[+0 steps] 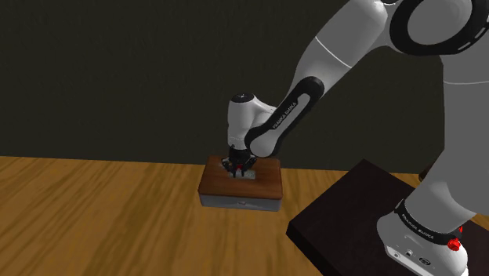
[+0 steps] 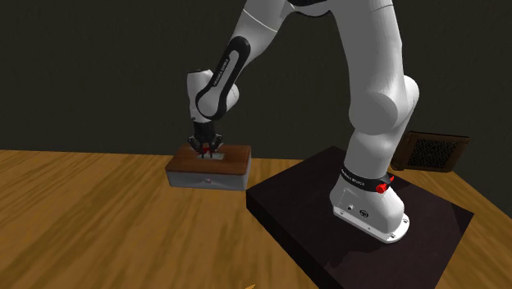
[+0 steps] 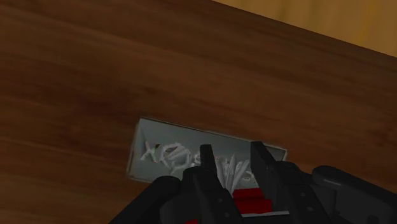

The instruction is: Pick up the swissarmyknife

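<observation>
Dark wall [image 1: 117, 78] behind, plank floor [image 1: 94, 223] below, and on it a low box [image 1: 265, 184] with a brown wooden top. The swissarmyknife [image 3: 181, 156], a red body with pale blades fanned out, lies in a shallow grey tray [image 3: 136, 147] on that top. My gripper [image 3: 233, 159] sits low over the knife's red end; whether it has closed on the body I cannot tell. For a sound grasp I would centre on the red body, not the thin blades, squeeze firmly, then lift straight up, clear of the tray's rim

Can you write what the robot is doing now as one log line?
gripper: low over knife | knife: lying on brown block | lifted: not yet
</observation>
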{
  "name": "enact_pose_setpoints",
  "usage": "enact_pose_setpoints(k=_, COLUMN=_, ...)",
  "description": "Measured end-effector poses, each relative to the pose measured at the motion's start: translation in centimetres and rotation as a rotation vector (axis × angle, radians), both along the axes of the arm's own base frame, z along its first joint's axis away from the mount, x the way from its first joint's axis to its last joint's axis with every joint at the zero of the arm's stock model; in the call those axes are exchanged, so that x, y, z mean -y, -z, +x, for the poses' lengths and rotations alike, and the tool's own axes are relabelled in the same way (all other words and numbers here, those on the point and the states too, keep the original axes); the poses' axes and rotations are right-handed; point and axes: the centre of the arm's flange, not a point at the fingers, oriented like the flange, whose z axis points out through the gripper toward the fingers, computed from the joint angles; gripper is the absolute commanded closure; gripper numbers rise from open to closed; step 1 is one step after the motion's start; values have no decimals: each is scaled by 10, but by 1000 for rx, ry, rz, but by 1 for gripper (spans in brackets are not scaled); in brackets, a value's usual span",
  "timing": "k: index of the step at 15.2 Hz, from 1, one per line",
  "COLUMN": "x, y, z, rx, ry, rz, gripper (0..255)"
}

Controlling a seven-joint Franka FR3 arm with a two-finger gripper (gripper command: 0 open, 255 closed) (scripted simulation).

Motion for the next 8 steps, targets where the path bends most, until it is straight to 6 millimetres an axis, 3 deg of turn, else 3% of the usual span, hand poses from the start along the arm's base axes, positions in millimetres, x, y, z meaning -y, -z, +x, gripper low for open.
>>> enact_pose_setpoints(k=8, x=-2, y=-2, z=0, rx=1, ry=-1, rz=2, gripper=255)
